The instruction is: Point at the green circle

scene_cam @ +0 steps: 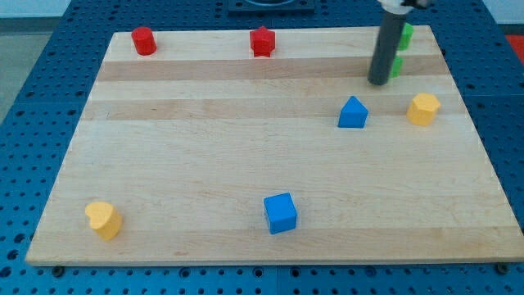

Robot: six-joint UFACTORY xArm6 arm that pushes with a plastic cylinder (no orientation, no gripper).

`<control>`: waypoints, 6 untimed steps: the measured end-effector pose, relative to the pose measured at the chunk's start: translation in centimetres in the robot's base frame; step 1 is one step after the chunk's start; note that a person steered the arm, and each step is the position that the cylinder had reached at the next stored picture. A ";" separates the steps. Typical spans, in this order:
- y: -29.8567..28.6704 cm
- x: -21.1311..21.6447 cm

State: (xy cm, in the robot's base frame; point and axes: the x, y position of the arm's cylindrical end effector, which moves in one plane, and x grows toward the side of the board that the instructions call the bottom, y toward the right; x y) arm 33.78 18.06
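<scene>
My tip (379,82) rests on the board at the view's upper right. Two green blocks peek out from behind the rod. One green block (396,66) sits just right of the tip, touching or nearly touching it. Another green block (406,35) lies above it near the board's top edge. The rod hides most of both, so I cannot tell which one is the circle.
A red cylinder (144,40) and a red star-like block (262,42) sit along the top edge. A blue triangle (353,113) and a yellow hexagon (423,109) lie below the tip. A blue cube (281,213) and a yellow heart (103,220) sit near the bottom.
</scene>
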 end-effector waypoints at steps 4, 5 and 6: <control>9.4 -2.4; 10.6 -5.9; 11.0 -9.5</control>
